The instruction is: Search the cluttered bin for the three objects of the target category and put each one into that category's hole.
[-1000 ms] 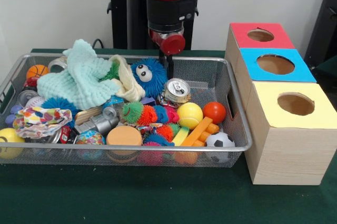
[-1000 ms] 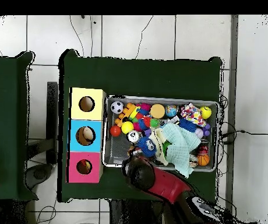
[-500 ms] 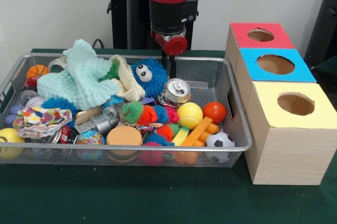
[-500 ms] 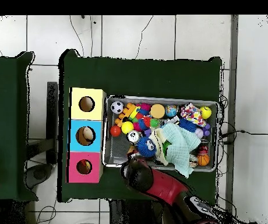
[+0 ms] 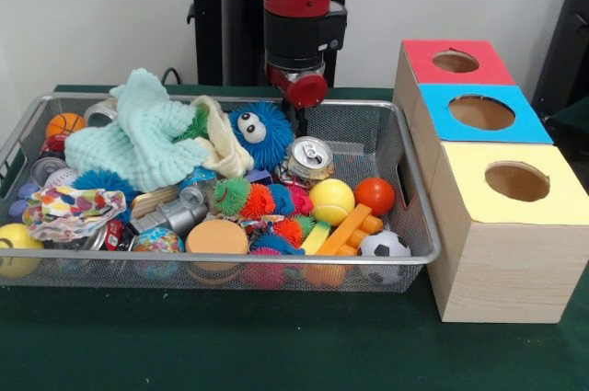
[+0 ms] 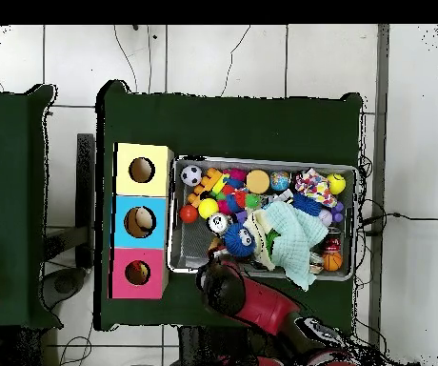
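The gripper (image 5: 299, 120), its state impossible to tell, hung just behind the can (image 5: 308, 157), so a descent risked clipping the bin (image 5: 416, 225) wall.

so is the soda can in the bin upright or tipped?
Tipped. The soda can leans among the toys, its silver top with pull tab angled toward the front camera, not facing straight up.

Mint green cloth (image 5: 138, 138), fuzzy blue toy (image 5: 260, 134), black-and-white ball (image 5: 385, 245), red, blue, yellow box tops (image 5: 481, 111)
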You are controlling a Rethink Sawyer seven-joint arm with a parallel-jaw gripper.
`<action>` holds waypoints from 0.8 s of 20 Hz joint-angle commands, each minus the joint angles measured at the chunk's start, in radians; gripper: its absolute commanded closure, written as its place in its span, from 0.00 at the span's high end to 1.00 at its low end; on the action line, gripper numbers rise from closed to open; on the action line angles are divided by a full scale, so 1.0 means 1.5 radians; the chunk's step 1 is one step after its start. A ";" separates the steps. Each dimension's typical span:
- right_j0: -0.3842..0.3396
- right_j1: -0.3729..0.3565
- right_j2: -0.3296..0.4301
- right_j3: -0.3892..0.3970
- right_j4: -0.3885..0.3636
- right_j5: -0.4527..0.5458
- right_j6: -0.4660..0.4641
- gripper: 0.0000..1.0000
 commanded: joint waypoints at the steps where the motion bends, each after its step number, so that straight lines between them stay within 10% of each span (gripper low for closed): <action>1: 0.021 0.080 0.001 -0.051 0.011 -0.071 0.089 1.00; 16: 0.040 0.170 -0.017 -0.101 0.060 -0.007 0.067 1.00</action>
